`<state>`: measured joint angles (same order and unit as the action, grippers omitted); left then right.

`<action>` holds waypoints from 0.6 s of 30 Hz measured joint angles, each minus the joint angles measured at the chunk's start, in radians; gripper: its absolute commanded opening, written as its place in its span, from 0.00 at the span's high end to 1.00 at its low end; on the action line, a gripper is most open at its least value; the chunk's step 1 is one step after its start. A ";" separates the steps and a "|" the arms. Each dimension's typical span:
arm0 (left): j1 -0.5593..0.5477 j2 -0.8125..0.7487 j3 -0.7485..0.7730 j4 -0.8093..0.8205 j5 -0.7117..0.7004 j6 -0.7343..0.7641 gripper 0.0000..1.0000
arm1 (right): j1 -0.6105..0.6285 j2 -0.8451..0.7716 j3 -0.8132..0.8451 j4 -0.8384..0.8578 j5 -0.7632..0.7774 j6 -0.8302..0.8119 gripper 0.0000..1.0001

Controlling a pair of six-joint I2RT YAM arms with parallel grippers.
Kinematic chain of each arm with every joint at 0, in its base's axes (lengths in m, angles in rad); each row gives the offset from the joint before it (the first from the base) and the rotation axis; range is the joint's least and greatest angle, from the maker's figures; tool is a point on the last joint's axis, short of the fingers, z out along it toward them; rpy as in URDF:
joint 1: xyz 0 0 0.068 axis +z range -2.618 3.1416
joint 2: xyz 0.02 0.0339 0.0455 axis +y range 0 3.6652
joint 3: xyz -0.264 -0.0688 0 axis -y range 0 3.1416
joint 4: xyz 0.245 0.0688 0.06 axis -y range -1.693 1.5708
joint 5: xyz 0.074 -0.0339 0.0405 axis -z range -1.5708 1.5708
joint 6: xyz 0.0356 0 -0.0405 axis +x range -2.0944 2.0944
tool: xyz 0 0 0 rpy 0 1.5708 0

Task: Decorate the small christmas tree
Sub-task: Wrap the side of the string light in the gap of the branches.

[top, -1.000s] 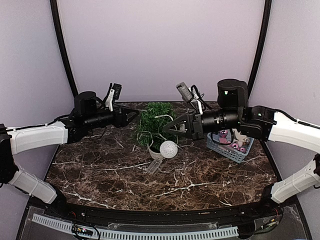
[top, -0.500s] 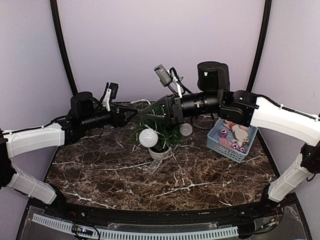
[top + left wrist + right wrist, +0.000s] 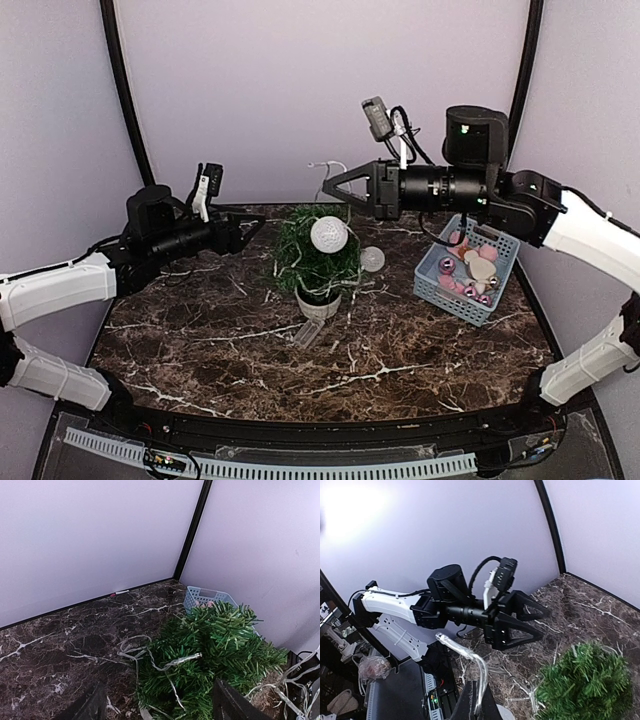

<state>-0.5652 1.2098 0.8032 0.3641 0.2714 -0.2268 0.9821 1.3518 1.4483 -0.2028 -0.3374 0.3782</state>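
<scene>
The small christmas tree (image 3: 312, 258) stands upright in its pale pot (image 3: 318, 302) mid-table, with a light string (image 3: 170, 662) draped over its branches. My right gripper (image 3: 333, 183) hovers above and just in front of the treetop, shut on the clear light string (image 3: 472, 662). A white ball (image 3: 329, 233) hangs below it, and a clear ball (image 3: 372, 259) rests on the table by the tree. Left of the tree, my left gripper (image 3: 252, 231) is open and holds nothing; its fingers (image 3: 89, 706) frame the tree (image 3: 220, 647) in the left wrist view.
A blue basket (image 3: 468, 270) holding several ornaments sits right of the tree, near the back right wall. A clear plastic piece (image 3: 308, 333) lies on the marble in front of the pot. Purple walls close in the back and both sides.
My right gripper has risen and swung above the treetop with the light string, lifting the white ball from before the pot to in front of the tree. The left gripper has drawn back left and opened wider.
</scene>
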 measured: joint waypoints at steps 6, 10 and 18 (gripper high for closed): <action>0.000 -0.003 -0.001 -0.011 0.001 0.014 0.24 | -0.010 -0.087 -0.128 -0.039 0.056 0.016 1.00; 0.000 -0.002 -0.001 -0.015 0.020 0.021 0.24 | -0.011 -0.128 -0.209 -0.060 0.114 0.036 1.00; 0.000 -0.002 -0.001 -0.014 0.074 0.034 0.24 | -0.051 -0.158 -0.263 -0.092 0.198 0.054 1.00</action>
<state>-0.5652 1.2079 0.8024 0.3500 0.3458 -0.1925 0.9306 1.1938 1.1851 -0.2951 -0.1390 0.4324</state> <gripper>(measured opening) 0.760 0.009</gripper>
